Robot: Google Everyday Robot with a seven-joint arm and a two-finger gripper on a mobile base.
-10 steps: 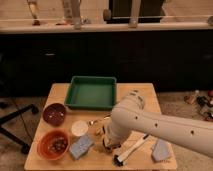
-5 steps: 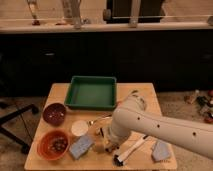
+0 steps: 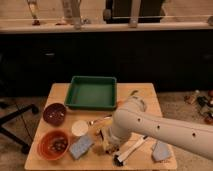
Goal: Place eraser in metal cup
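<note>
My gripper [image 3: 103, 137] hangs low over the wooden table [image 3: 60, 92], just right of the white cup [image 3: 79, 127] and above a small yellowish thing [image 3: 107, 148]. I cannot tell what that thing is. The white arm [image 3: 150, 125] reaches in from the right and covers the table's middle. The metal cup is not in view; it may be hidden behind the arm. I cannot pick out the eraser.
A green tray [image 3: 92, 93] sits at the back. A dark red-brown bowl [image 3: 54, 113] and an orange bowl [image 3: 52, 144] with contents stand at the left. A blue sponge [image 3: 81, 146], a white-and-black stick [image 3: 131, 149] and a blue-grey pad [image 3: 162, 150] lie at the front.
</note>
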